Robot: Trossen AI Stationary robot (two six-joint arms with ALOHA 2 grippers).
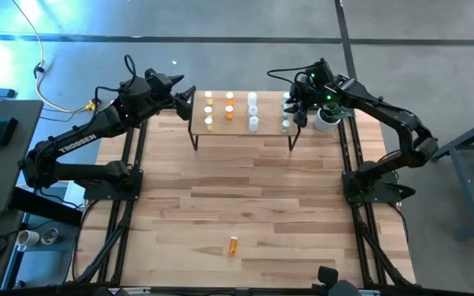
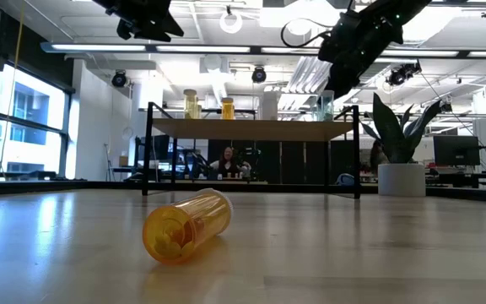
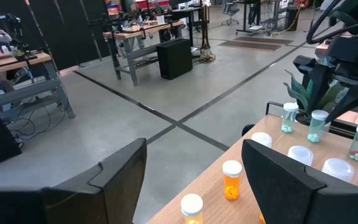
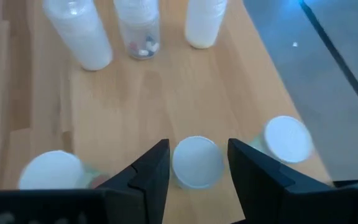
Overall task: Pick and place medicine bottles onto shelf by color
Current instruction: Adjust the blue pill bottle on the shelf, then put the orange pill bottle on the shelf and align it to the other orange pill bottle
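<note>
I am running two dark arms at a wooden table point(image 1: 245, 205). At its far edge stands the shelf point(image 1: 241, 127), a low light-wood board on black legs, carrying bottles in colour columns: yellow, orange, white, then clear greenish on the right. My right gripper point(image 4: 197, 163) hangs over the right end of the shelf, its fingers set either side of the white cap of a clear greenish bottle point(image 4: 196, 163) standing on the board; I cannot tell whether they press it. My left gripper point(image 3: 194, 171) waits open above the shelf's left end. One orange bottle point(image 1: 234, 245) lies on its side near the table's front edge, well apart from the shelf. I judge this a placing step; next, spread the fingers and lift straight up
</note>
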